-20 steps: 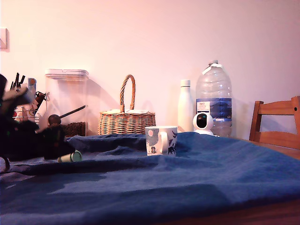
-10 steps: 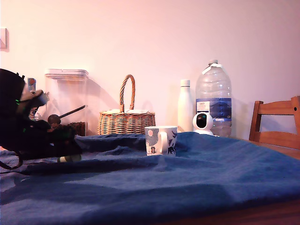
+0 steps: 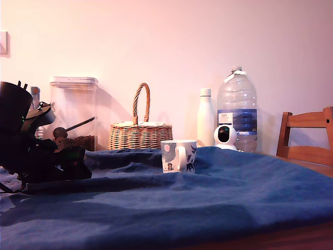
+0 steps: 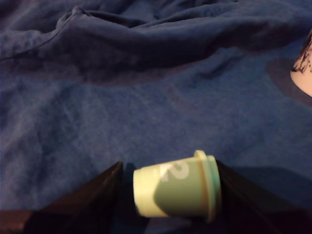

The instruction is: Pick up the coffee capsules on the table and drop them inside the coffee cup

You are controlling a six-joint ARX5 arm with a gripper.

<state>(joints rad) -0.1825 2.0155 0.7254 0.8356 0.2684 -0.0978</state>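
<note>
One pale green capsule lay on its side between the spread-apart end effector fingers, on the blue-clothed tabletop. One coffee cup stood well apart.

My table shows bare wood only at its near edge, at five o'clock in the exterior view, and at its right edge by the chair; a wrinkled dark blue cloth covers the rest. On the cloth a white patterned coffee cup stands upright near the centre. At nine o'clock from it, well apart, a pale green coffee capsule lies on its side between my gripper jaws.
</note>
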